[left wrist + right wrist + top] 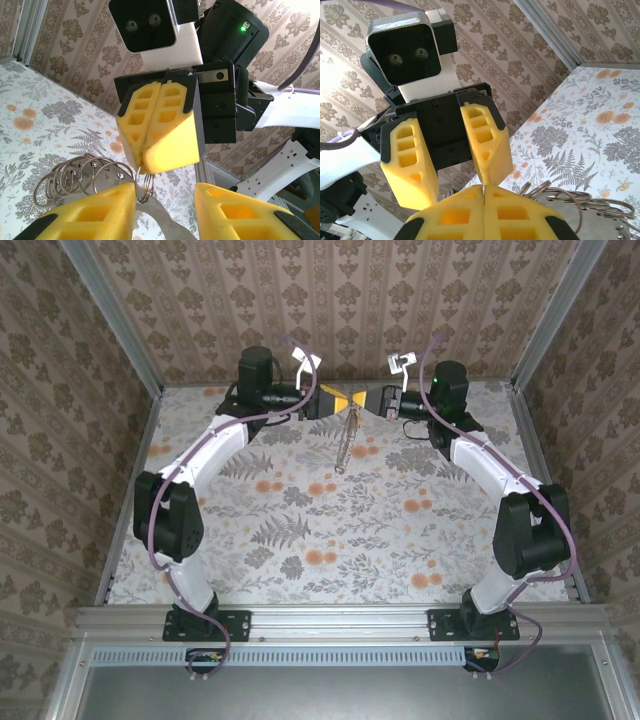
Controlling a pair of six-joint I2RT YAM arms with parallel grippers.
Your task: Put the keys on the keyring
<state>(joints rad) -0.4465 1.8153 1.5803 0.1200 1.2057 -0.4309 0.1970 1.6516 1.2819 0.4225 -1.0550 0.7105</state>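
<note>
Floral-print table (300, 530) had patterned walls round it. In the top view the left arm (215, 445) reached from 7 o'clock up toward 12. The right arm (490, 465) reached from 5 o'clock up toward 12. Both wrists met tip to tip at the far edge of the table, lifted off the surface.

Left gripper (335, 400) had its jaws partly apart, with a clear gap between the yellow fingers (410, 160). Nothing was clamped between them. In its own wrist view the left gripper (165, 192) framed the other gripper's tips from 6 o'clock.

Right gripper (362, 400) was fully closed, pads pressed flat together in both the left wrist view (144, 162) and its own (484, 189). It pinched the keyring (347, 440) at the tips. From above, the keyring hung down from the pinch toward 6 o'clock, clear of the table.

In the left wrist view the keyring (80, 175) showed as a bunch of thin metal loops fanned out at 8 o'clock of the closed tips. One loop touched the inner edge of the left finger (100, 210). In the right wrist view the loops (555, 192) sat at 3 o'clock of the closed pads.

A flat metal piece (162, 222) hung under the loops. I couldn't tell whether it was a key.
</note>
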